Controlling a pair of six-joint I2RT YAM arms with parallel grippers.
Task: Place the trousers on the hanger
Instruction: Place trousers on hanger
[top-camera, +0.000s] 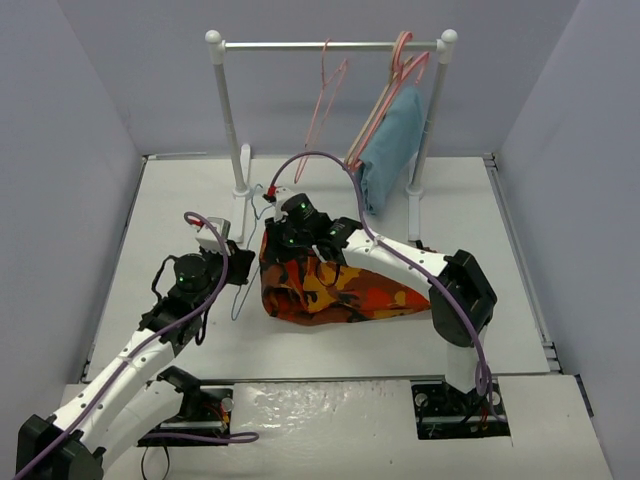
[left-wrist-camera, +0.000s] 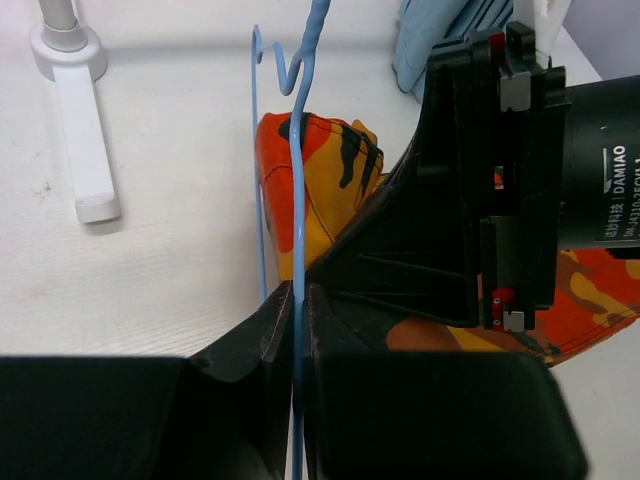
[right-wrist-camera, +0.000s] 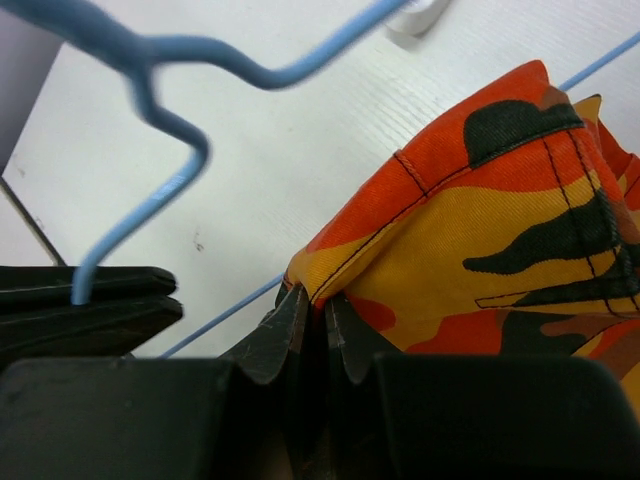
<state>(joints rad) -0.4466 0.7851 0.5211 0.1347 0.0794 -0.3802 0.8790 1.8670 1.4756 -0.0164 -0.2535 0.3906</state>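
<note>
The left pincer (left-wrist-camera: 297, 305) is pressed together on the hanger (left-wrist-camera: 296, 200), pinching its thin wire; in the left wrist view the hook points to 12 o'clock. The right pincer (right-wrist-camera: 312, 315) pinches a hem of the trousers (right-wrist-camera: 500, 220), which lie bunched mid-surface (top-camera: 180, 200), at 3 o'clock of the hanger. The bite on the hem looks shallow, so the cloth could slip free under pull. The wire could swivel in its grip, and the bunched cloth could snag instead of threading.
</note>
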